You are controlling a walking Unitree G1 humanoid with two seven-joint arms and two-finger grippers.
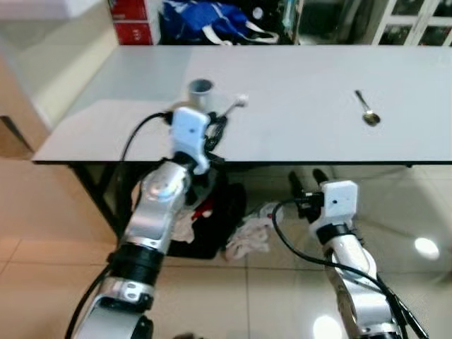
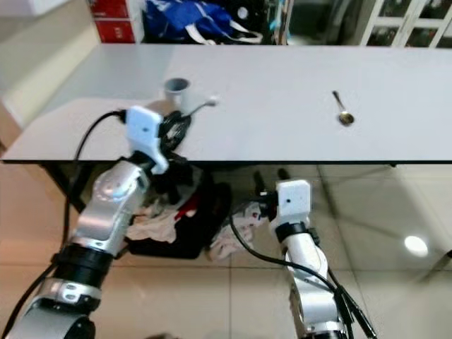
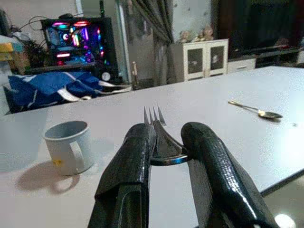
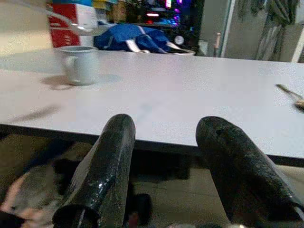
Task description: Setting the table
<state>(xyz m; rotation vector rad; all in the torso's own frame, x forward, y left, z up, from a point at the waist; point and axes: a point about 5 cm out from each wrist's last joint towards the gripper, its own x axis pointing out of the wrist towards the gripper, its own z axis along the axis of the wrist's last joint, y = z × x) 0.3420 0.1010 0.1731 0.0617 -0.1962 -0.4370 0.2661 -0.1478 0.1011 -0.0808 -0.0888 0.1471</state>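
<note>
A metal fork (image 3: 159, 137) sits pinched between the black fingers of my left gripper (image 3: 164, 152), tines pointing away over the white table (image 1: 296, 78). From the head view the left gripper (image 1: 212, 131) hovers at the table's near edge, the fork's end (image 1: 236, 104) sticking out to the right. Just behind it stands a pale mug (image 1: 200, 90). A spoon (image 1: 367, 109) lies on the table at the right. My right gripper (image 1: 307, 185) hangs open in front of the table edge, nothing between its fingers (image 4: 109, 161).
Under the table lie a black bag (image 1: 215, 219) and crumpled cloths (image 1: 251, 233) on the tiled floor. A blue bag (image 1: 205, 20) and red boxes (image 1: 131, 20) sit beyond the table's far edge. White cabinets (image 1: 409, 21) stand at the back right.
</note>
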